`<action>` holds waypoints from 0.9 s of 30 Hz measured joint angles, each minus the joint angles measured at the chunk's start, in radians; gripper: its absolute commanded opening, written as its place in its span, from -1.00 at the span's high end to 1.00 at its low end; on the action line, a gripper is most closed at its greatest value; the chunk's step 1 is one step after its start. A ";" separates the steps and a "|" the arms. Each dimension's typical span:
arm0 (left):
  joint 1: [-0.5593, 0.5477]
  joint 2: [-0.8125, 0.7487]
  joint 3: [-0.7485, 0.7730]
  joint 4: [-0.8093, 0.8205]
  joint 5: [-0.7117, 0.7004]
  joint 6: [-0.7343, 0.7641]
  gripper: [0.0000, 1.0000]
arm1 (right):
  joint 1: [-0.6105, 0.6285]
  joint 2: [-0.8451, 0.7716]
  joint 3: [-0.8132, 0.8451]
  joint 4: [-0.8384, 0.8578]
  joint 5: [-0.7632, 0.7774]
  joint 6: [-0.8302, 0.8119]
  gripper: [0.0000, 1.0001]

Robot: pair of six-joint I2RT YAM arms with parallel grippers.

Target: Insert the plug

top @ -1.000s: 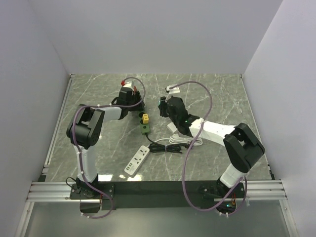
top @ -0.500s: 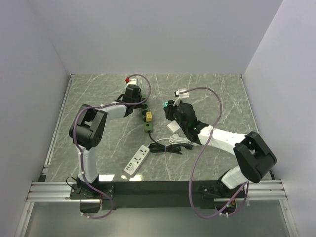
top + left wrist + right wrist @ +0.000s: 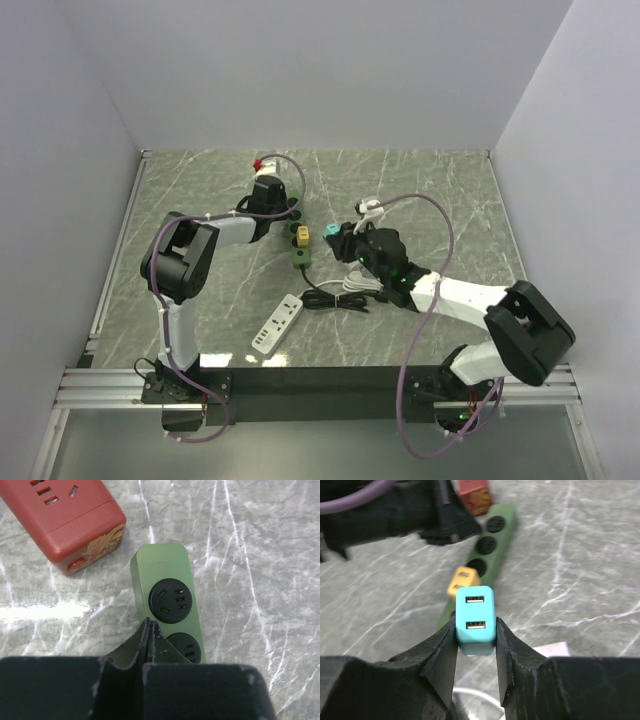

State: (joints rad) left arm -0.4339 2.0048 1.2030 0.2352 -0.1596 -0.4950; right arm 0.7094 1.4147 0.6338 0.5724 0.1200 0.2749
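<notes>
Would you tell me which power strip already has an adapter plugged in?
The green power strip: a yellow adapter sits in one socket; the red strip and the white strip show none.

The right pincer [image 3: 475, 630] clamps a teal charger plug [image 3: 475, 611] by its sides, its two USB ports facing the lens. Just beyond it, toward 11 o'clock, a yellow plug [image 3: 462, 579] sits in a green power strip [image 3: 492, 535] that runs off toward 1 o'clock across the grey marbled tabletop [image 3: 580, 555]. A red block [image 3: 476, 495] stands near the strip's far end, at 12 o'clock. At 10 o'clock the black left pincer [image 3: 452, 535] hovers beside the strip, with a purple cable [image 3: 355, 491] above it.
</notes>
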 measured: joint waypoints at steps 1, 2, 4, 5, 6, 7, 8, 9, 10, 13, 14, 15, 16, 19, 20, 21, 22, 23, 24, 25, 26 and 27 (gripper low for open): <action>0.000 0.000 -0.011 0.023 0.005 -0.003 0.99 | 0.005 -0.024 -0.023 0.012 -0.016 0.000 1.00; 0.000 0.000 -0.021 0.044 0.013 -0.008 0.99 | 0.011 -0.044 -0.043 0.025 -0.031 -0.002 1.00; 0.000 0.000 -0.030 0.069 0.034 -0.018 0.99 | 0.026 -0.069 -0.076 0.065 -0.061 -0.004 1.00; -0.003 0.000 -0.035 0.079 0.049 -0.023 0.99 | 0.034 -0.072 -0.084 0.078 -0.072 -0.006 1.00; -0.005 0.000 -0.039 0.088 0.064 -0.025 0.99 | 0.042 -0.071 -0.091 0.092 -0.090 -0.007 1.00; -0.010 0.000 -0.043 0.098 0.085 -0.030 0.99 | 0.051 -0.068 -0.099 0.108 -0.113 -0.008 1.00; -0.015 0.002 -0.045 0.106 0.102 -0.036 0.99 | 0.058 -0.064 -0.108 0.124 -0.131 -0.009 1.00; -0.022 0.003 -0.049 0.118 0.118 -0.043 0.99 | 0.063 -0.061 -0.113 0.136 -0.146 -0.010 1.00; -0.027 0.003 -0.054 0.134 0.142 -0.048 0.99 | 0.069 -0.054 -0.119 0.150 -0.168 -0.010 1.00; -0.042 0.009 -0.061 0.172 0.216 -0.068 0.99 | 0.080 -0.032 -0.129 0.180 -0.215 -0.010 1.00; -0.049 0.011 -0.065 0.180 0.235 -0.072 0.99 | 0.084 -0.030 -0.132 0.182 -0.228 -0.011 1.00; -0.054 0.011 -0.071 0.184 0.253 -0.076 0.99 | 0.085 -0.030 -0.133 0.183 -0.240 -0.012 1.00; -0.061 0.010 -0.079 0.188 0.257 -0.075 0.78 | 0.089 -0.030 -0.134 0.185 -0.250 -0.017 1.00; -0.068 -0.011 -0.120 0.200 0.248 -0.066 -0.15 | 0.108 -0.035 -0.143 0.191 -0.263 -0.036 1.00; -0.072 -0.032 -0.150 0.190 0.240 -0.068 -0.25 | 0.116 -0.039 -0.148 0.189 -0.261 -0.040 1.00; -0.076 -0.061 -0.186 0.191 0.225 -0.070 -0.44 | 0.122 -0.042 -0.152 0.184 -0.257 -0.043 1.00; -0.080 -0.088 -0.220 0.187 0.212 -0.068 -0.54 | 0.127 -0.044 -0.154 0.181 -0.252 -0.048 1.00; -0.084 -0.122 -0.257 0.180 0.194 -0.069 -0.77 | 0.132 -0.047 -0.158 0.180 -0.245 -0.051 1.00; -0.086 -0.153 -0.289 0.176 0.176 -0.068 -0.79 | 0.136 -0.053 -0.162 0.177 -0.236 -0.054 1.00; -0.088 -0.196 -0.328 0.177 0.154 -0.073 -0.80 | 0.139 -0.063 -0.170 0.167 -0.226 -0.056 1.00; -0.088 -0.228 -0.355 0.176 0.138 -0.077 -0.81 | 0.140 -0.077 -0.179 0.161 -0.211 -0.058 1.00; -0.090 -0.274 -0.391 0.175 0.119 -0.078 -0.81 | 0.142 -0.095 -0.188 0.148 -0.197 -0.061 1.00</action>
State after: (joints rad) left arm -0.5236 1.7306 0.8116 0.4107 -0.0410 -0.5732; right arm 0.8509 1.3201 0.4454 0.7204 -0.0769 0.2138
